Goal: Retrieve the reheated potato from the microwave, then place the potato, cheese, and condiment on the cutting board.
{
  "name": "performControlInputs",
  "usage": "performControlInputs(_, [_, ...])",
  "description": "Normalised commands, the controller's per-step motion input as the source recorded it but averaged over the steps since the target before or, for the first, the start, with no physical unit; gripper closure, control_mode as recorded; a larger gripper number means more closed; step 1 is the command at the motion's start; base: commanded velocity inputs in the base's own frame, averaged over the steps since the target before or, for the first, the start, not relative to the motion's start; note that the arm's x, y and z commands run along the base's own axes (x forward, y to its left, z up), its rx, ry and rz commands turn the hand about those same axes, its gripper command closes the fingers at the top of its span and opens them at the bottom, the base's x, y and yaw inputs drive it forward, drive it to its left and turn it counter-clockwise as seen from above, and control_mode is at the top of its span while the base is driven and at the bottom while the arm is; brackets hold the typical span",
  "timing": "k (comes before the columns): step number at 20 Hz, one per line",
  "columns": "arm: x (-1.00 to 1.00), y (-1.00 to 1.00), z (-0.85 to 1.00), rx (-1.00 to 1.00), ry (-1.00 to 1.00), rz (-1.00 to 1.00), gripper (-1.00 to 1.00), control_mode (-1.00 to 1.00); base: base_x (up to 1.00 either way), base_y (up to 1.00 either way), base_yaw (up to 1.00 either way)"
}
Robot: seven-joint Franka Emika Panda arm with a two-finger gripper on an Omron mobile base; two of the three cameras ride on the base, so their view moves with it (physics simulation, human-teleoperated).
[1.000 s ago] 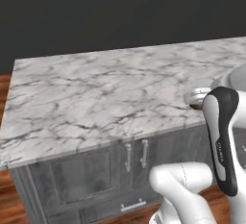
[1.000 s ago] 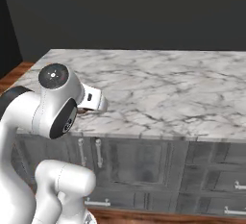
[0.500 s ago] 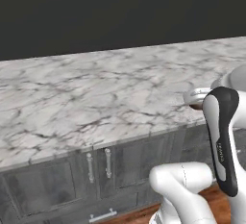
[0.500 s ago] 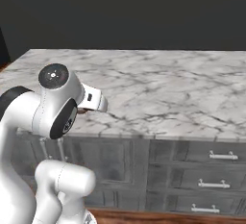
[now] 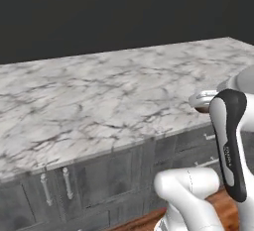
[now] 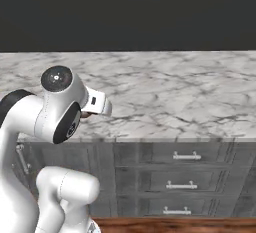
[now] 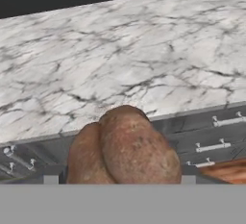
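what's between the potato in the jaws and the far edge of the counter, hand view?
Bare marble. In the hand view the potato sits at the bottom, and the counter beyond it carries nothing up to its far edge.

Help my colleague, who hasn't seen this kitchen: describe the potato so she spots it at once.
Find the grey-veined marble counter above dark drawers. In front of it, in the hand view, the potato sits in the pincer: a lumpy, russet-brown lump with dark speckles, the only rounded brown thing there.

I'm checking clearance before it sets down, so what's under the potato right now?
In the hand view, the potato hangs over the marble counter's front edge, with grey cabinet drawers below. The potato covers whatever lies directly beneath it.
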Motion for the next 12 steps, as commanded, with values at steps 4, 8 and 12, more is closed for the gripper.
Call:
performControlInputs(4, [0.00, 0.00, 0.00, 0.00, 0.00, 0.00, 1.00, 1.00, 0.04, -0.45, -0.57])
performControlInputs(8, [0.00, 0.00, 0.00, 0.00, 0.00, 0.00, 1.00, 1.00, 0.02, -0.38, -0.65])
performControlInputs(12, [0.00, 0.00, 0.00, 0.00, 0.00, 0.00, 1.00, 1.00, 0.00, -0.30, -0.72])
